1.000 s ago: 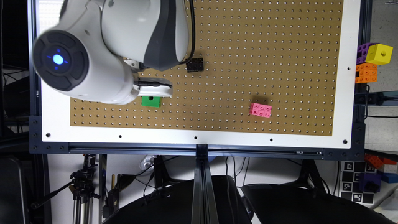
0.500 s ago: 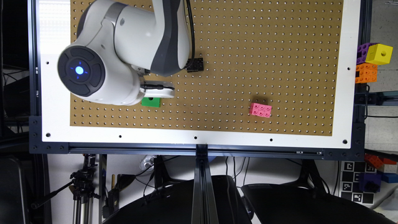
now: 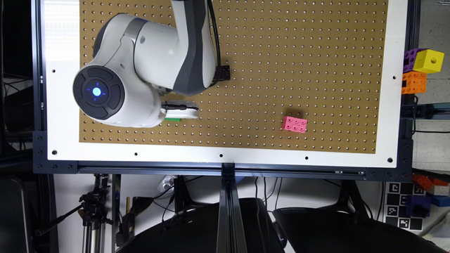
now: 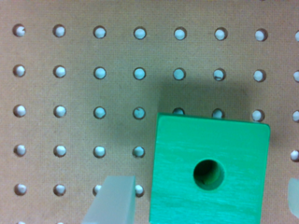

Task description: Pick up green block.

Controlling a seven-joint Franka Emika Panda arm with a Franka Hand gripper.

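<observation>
The green block (image 4: 210, 172) is a bright green cube with a round dark hole in its top face, resting on the brown pegboard (image 4: 70, 93). My gripper (image 4: 203, 200) is open and straddles it: one pale finger (image 4: 112, 200) stands just off one side, and the other finger's tip (image 4: 294, 196) shows at the frame's edge past the opposite side. Small gaps remain on both sides. In the exterior view the white gripper (image 3: 182, 110) covers the block, leaving a thin green sliver (image 3: 172, 119) below it.
A pink studded brick (image 3: 294, 124) lies on the pegboard (image 3: 316, 52) towards the exterior view's right. A small black piece (image 3: 223, 73) sits beside the arm. Yellow, purple and orange blocks (image 3: 420, 70) are stacked off the board's right edge.
The arm has moved down and the gripper has come over the green block, which shows less green than before.
</observation>
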